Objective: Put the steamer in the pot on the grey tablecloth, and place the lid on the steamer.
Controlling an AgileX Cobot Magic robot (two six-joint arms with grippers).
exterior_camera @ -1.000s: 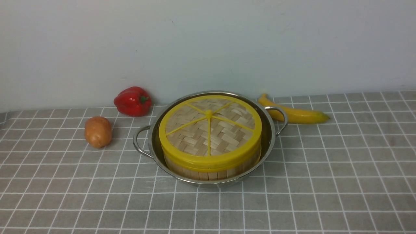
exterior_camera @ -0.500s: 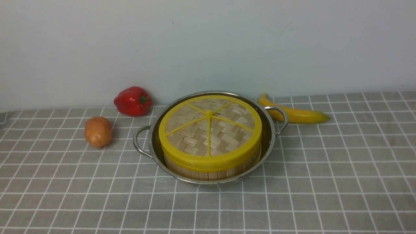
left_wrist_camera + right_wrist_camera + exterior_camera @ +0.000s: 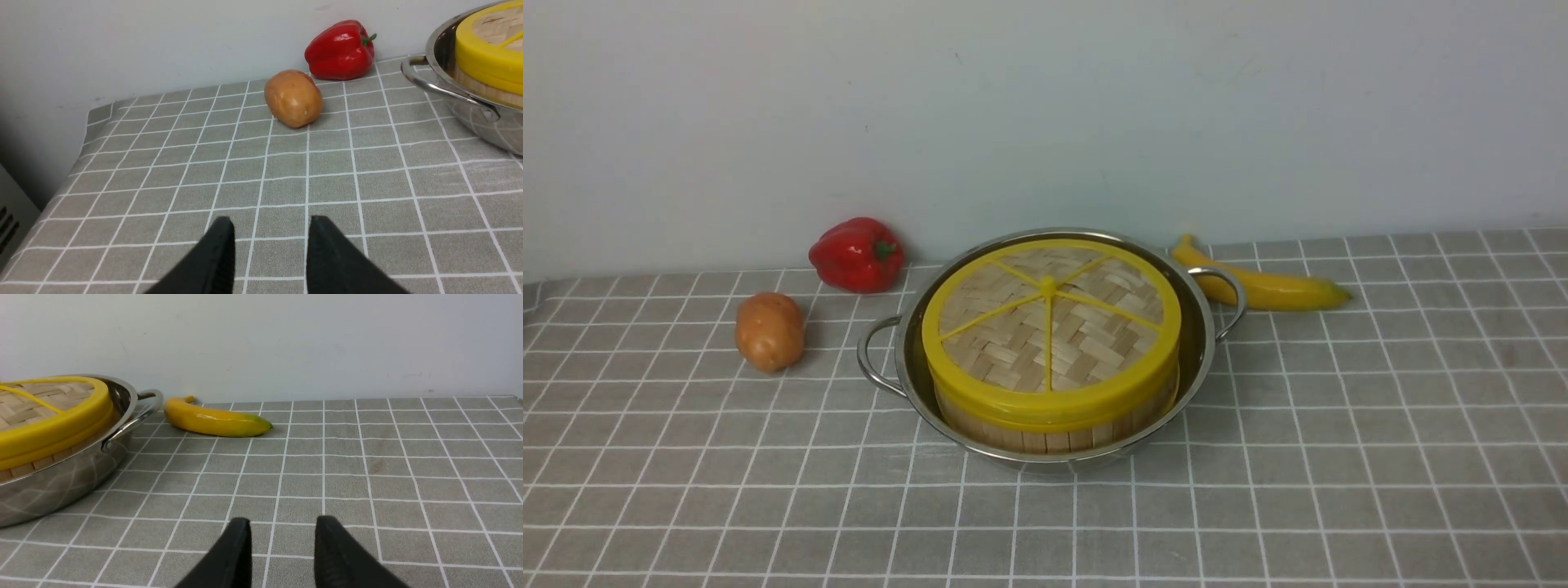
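— What's over on the left side?

— A smooth tan potato (image 3: 769,331) at about nine o'clock from the pot (image 3: 1201,347), and a glossy red pepper (image 3: 856,254) at ten o'clock against the wall. Both sit clear of the pot's loop handle. The left hand (image 3: 269,239) hovers low over the grey tablecloth (image 3: 1339,425), fingers parted, grasping nothing.

— And the middle?

— The shiny steel pot rests on the checked cloth. Inside stands the steamer (image 3: 1045,437), bamboo slats showing under the lid (image 3: 1049,331). The lid sits flat on it: woven bamboo, thick yellow rim, yellow spokes meeting at a small knob.

— To the right?

— A curved yellow banana (image 3: 1262,286) at two o'clock, lying just behind the right handle. The right hand (image 3: 282,535) is released too, empty over bare cloth, well apart from the pot.
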